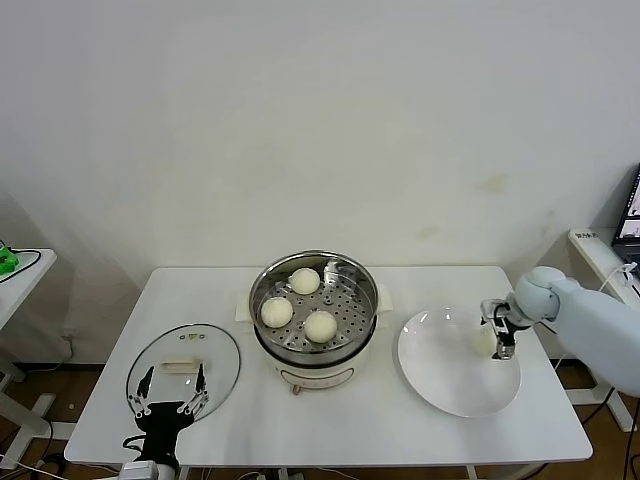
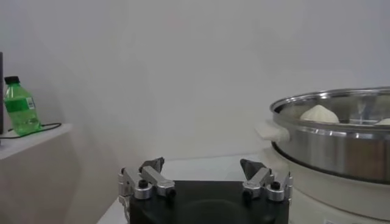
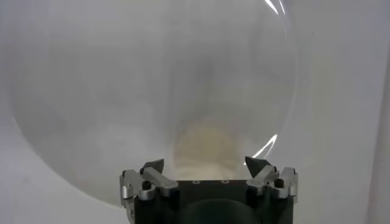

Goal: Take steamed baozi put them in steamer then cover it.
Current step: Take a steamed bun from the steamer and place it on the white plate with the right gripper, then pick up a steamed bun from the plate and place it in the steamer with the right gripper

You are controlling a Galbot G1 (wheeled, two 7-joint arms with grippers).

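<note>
Three baozi (image 1: 305, 281) inside steamer (image 1: 366, 300), table centre. One baozi (image 3: 204, 146) on plate (image 1: 440, 380), right, between spread fingers of right gripper (image 3: 205, 164), ungrasped. Left gripper (image 1: 168, 393) released, near-left, over one glass lid (image 1: 220, 350).

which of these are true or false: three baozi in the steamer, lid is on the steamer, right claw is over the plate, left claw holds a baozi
1. Three baozi lie in the steamer. True.
2. The glass lid covers the steamer. False: it lies flat on the table, on the steamer's left.
3. The right claw is over the white plate. True; a fourth baozi sits just below it.
4. The left claw holds a baozi. False: it is open and empty, above the lid's near edge.
</note>
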